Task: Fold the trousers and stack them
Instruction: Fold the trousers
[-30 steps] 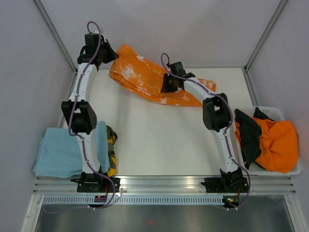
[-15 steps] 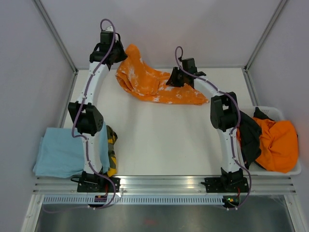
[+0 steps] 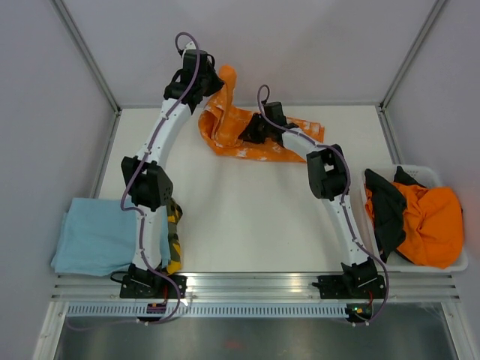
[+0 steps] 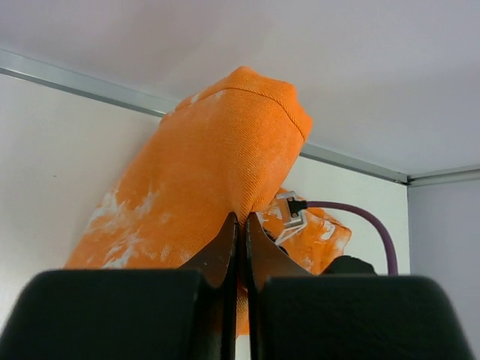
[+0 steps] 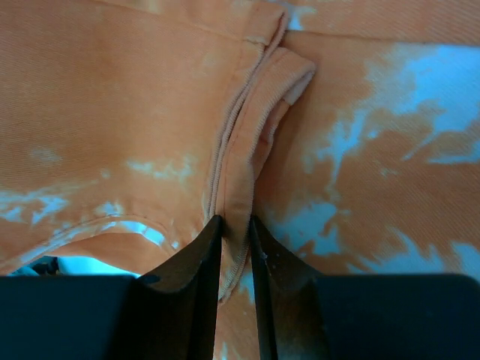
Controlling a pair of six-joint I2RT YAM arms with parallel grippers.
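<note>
Orange trousers with white bleach marks [image 3: 247, 135] lie bunched at the back of the table. My left gripper [image 3: 206, 86] is shut on one end of them and lifts it above the table; in the left wrist view the cloth [image 4: 217, 157] rises from between the closed fingers [image 4: 241, 225]. My right gripper [image 3: 251, 131] is partly open around a seam fold of the same trousers [image 5: 247, 150], the fingers [image 5: 234, 225] straddling the hem. A light blue folded garment [image 3: 94, 236] and a camouflage one [image 3: 174, 225] lie at the near left.
A white bin [image 3: 457, 259] at the right edge holds black [image 3: 386, 206] and orange [image 3: 431, 221] clothes. The back wall and metal frame stand close behind both grippers. The right arm's purple cable [image 4: 360, 214] shows in the left wrist view.
Both grippers have moved with the trousers: the left one right and toward the back wall, lifting its end; the right one swung left. The cloth has gathered into a narrower bunch.
</note>
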